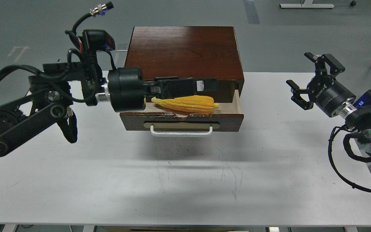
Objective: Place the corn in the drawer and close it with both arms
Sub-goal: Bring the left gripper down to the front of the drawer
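Head view: corn (pixel 185 103) lies crosswise in open drawer (pixel 182 121), directly beneath left gripper (pixel 209 84), finger spacing indeterminate; right gripper (pixel 304 79) spread, well apart.

The left arm (pixel 27 109) is matte black, built of flat link plates with round pivot caps and small silver screws; braided black cables loop along it, and one rises to a silver threaded connector (pixel 103 7); a boxy black module (pixel 97 40) with red and blue flecks sits on top; a fat black cylinder with a silver ring carries the left gripper (pixel 204 84), long, black, marked with a white patch. The right arm (pixel 366 129) is black too, with a silver wrist ring, a blue tab and looping cables; white lettering runs along the right gripper (pixel 304 79).
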Available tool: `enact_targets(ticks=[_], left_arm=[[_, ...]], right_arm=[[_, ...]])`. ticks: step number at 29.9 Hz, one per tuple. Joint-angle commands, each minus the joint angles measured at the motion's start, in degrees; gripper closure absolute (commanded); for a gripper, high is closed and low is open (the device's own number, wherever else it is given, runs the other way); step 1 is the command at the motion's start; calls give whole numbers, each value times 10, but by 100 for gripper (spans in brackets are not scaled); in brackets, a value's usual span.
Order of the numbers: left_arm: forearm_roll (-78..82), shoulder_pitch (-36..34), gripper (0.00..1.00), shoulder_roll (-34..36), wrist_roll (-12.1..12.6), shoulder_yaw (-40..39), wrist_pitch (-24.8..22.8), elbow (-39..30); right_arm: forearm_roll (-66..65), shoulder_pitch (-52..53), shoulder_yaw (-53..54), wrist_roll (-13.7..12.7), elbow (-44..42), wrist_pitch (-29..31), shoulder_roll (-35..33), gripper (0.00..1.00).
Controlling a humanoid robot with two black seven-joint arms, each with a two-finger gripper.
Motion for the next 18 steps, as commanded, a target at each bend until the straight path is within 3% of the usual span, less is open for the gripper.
enact_targets(ticks=[1, 6, 9, 14, 16, 18], left_arm=[[23, 28, 100, -25, 0, 12, 0, -1], [21, 94, 100, -34, 0, 13, 0, 0], [23, 141, 100, -28, 12, 13, 0, 1], [23, 176, 100, -26, 50, 12, 0, 10], [22, 187, 100, -26, 77, 12, 4, 25], [22, 192, 100, -26, 82, 12, 8, 35]], right_arm=[[0, 1, 0, 0, 0, 0, -2, 0], [0, 1, 0, 0, -1, 0, -6, 0], [0, 1, 0, 0, 0, 0, -7, 0], [0, 0, 0, 0, 0, 0, -7, 0], [0, 0, -1, 0, 0, 0, -8, 0], [0, 0, -1, 0, 0, 0, -7, 0]])
